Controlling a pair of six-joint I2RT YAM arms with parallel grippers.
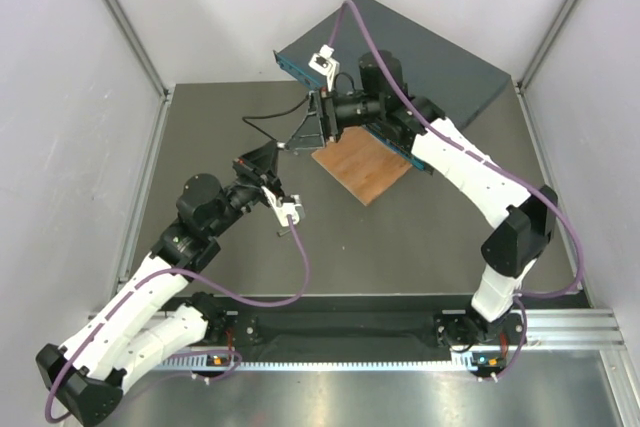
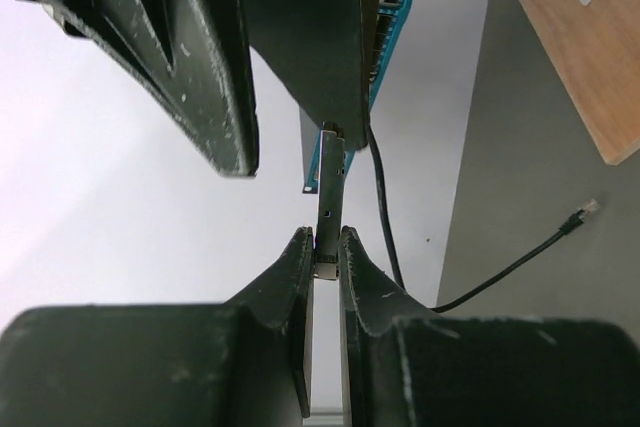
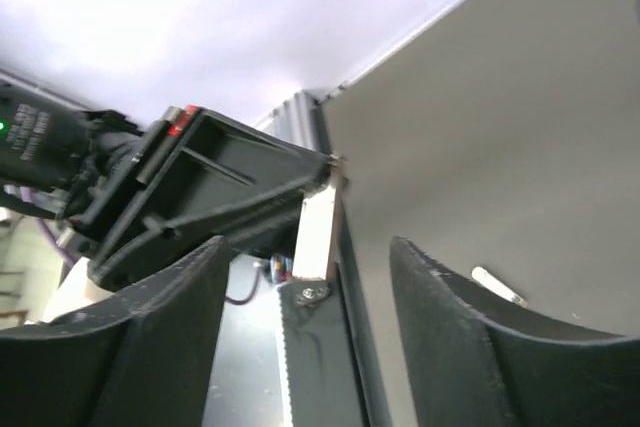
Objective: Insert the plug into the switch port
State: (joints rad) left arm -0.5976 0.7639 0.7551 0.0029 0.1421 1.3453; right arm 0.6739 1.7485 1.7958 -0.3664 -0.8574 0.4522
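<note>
- Left gripper (image 2: 325,247): tips pressed together at a thin pale strip (image 2: 326,207); cannot tell if it is gripped.
- Right gripper (image 3: 310,252): spread, empty, by the switch port (image 2: 392,7) row, likely staged to take the strip.
- Plug (image 2: 590,207) lies loose on table (image 2: 520,347) near wooden board (image 2: 580,47); 0 insertion, pickup probably comes first.

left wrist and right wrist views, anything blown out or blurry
Left wrist: the wall at left is washed out to near white, and the left fingers are dark and soft, yet the bar between them and the plug look fairly sharp. Right wrist: glare whitens the top, and the right fingers are blurred.
</note>
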